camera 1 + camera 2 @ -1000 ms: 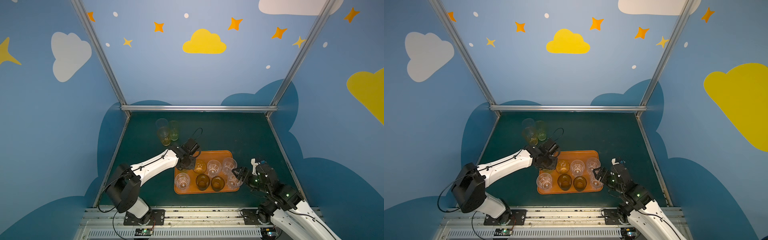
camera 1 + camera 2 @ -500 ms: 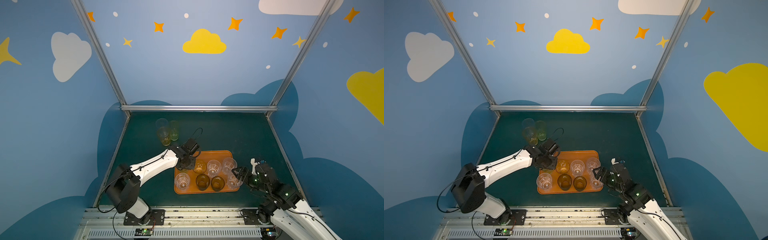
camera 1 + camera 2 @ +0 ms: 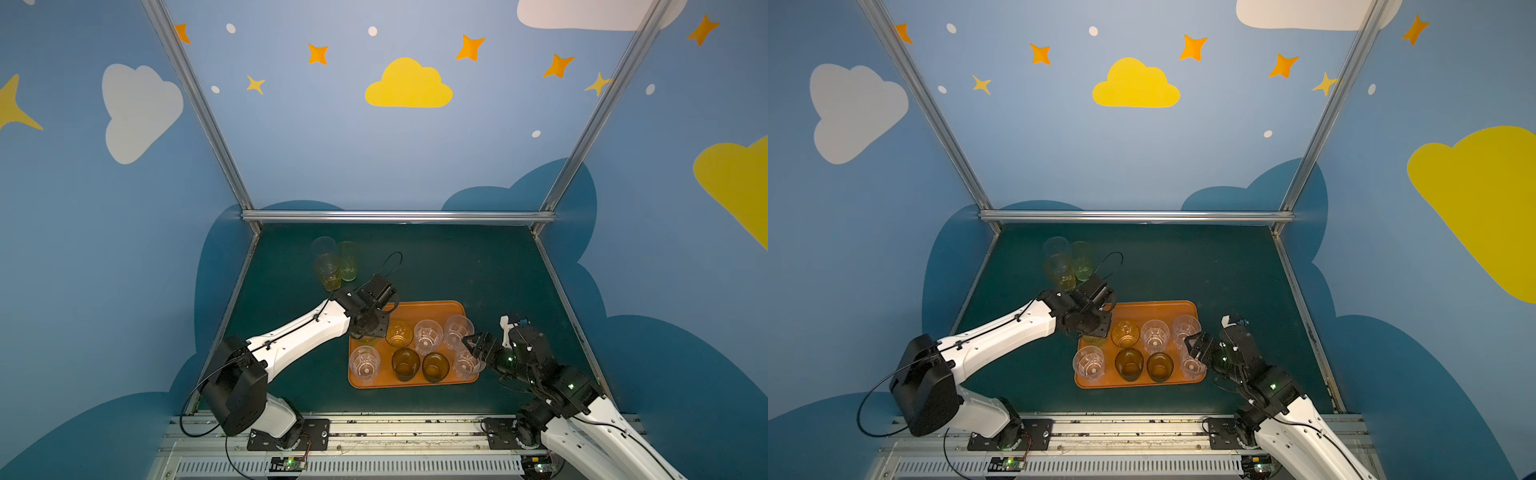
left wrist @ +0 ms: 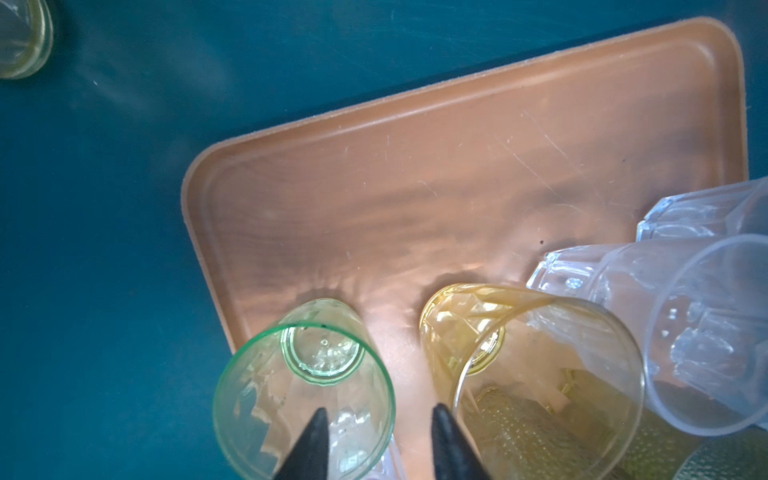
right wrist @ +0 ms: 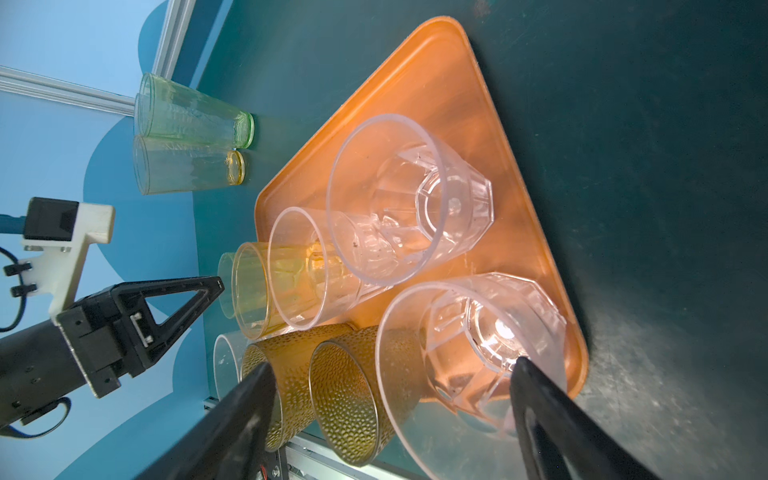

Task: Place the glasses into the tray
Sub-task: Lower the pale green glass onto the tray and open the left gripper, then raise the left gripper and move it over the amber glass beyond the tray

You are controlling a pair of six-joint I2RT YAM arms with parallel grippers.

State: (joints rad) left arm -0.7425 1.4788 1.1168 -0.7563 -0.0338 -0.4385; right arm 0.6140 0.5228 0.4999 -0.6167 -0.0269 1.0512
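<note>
Currently: tray lies flat on the dark green table top, towards the front, between the two arms.

Eight glasses stand upright on it, two rows of four.
- Back row, left to right: green glass, amber glass, two clear faceted glasses.
- Front row, left to right: clear glass, two dark brown glasses, corner clear glass.

Three tall glasses, yellow and green tinted, stand off the tray. They form a tight cluster near the back left of the table.

Left gripper hangs over the green glass at the tray's left edge. Its fingers are parted a moderate way. One tip is over the mouth of the glass, the other outside it, towards the amber glass. The rim runs between them and neither tip visibly presses it. Nothing held.

Right gripper sits low at the tray's front right corner, jaws spread wide around the corner clear glass. One finger is in front of a dark brown glass, well off the clear rim. The other overlaps the clear wall in the wrist view; contact cannot be told. Nothing gripped.
</note>
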